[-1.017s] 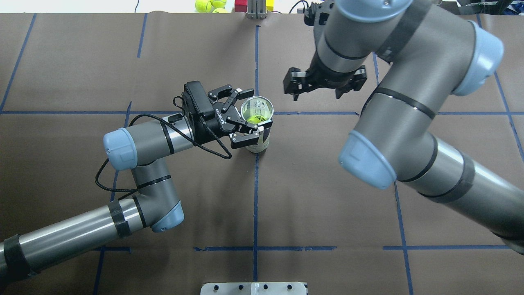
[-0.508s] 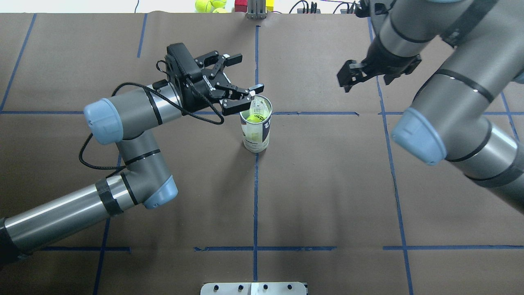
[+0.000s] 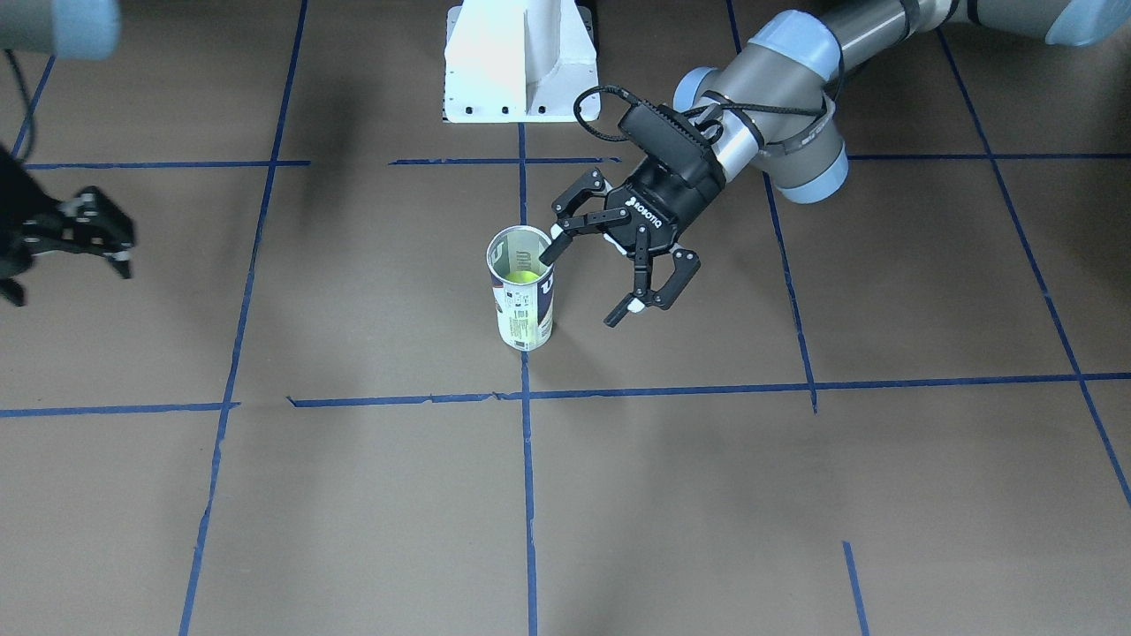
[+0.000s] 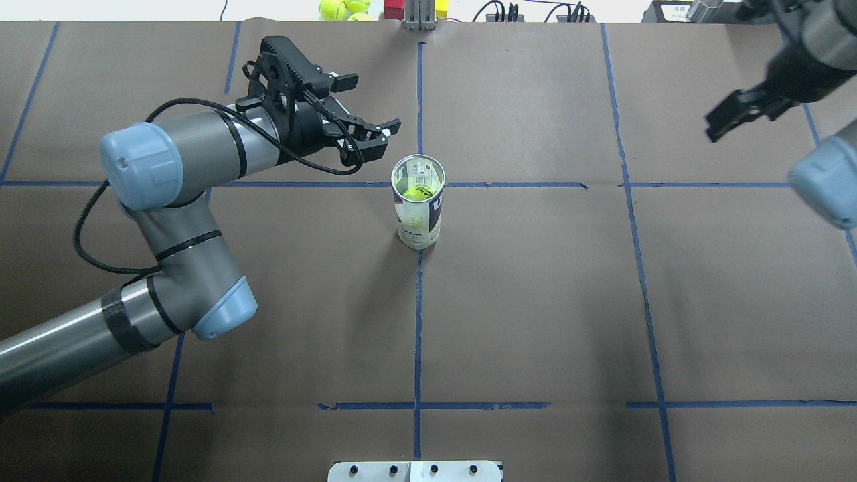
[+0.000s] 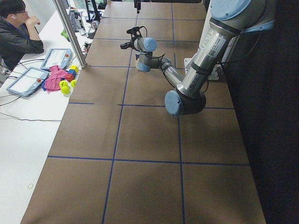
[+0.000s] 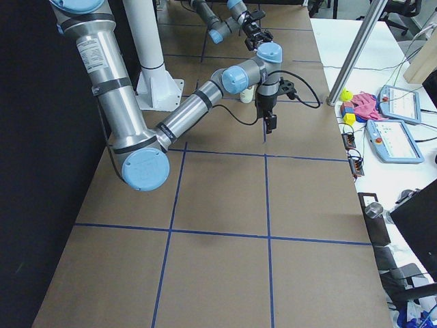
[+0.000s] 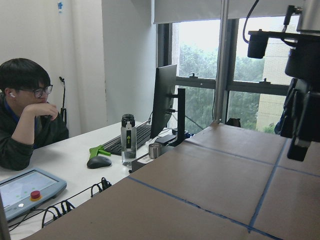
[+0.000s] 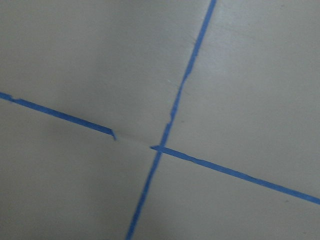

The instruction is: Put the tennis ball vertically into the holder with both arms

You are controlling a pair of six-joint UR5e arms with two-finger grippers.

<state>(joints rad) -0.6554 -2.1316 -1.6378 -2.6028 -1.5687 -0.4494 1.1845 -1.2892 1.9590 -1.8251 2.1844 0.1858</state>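
The holder (image 4: 418,214), a clear labelled tube, stands upright and alone at the table's middle (image 3: 523,296). A yellow-green tennis ball (image 4: 416,194) lies inside it, seen through the open top (image 3: 520,276). My left gripper (image 4: 366,106) hovers open just beyond and to the left of the tube's rim, touching nothing; one finger (image 3: 555,246) overlaps the rim in the front view. My right gripper (image 4: 730,117) is far off to the right, open and empty (image 3: 66,256). The right wrist view shows only taped tabletop.
Spare tennis balls (image 4: 343,8) and coloured blocks (image 4: 395,8) lie past the table's far edge. The white pedestal base (image 3: 521,62) stands at the robot's side. A person (image 5: 18,35) sits at a desk beside the table, with tablets and toys.
My left gripper drew back from the holder, up and to the far left. The right arm swung away to the right. The holder stayed upright with the ball inside.
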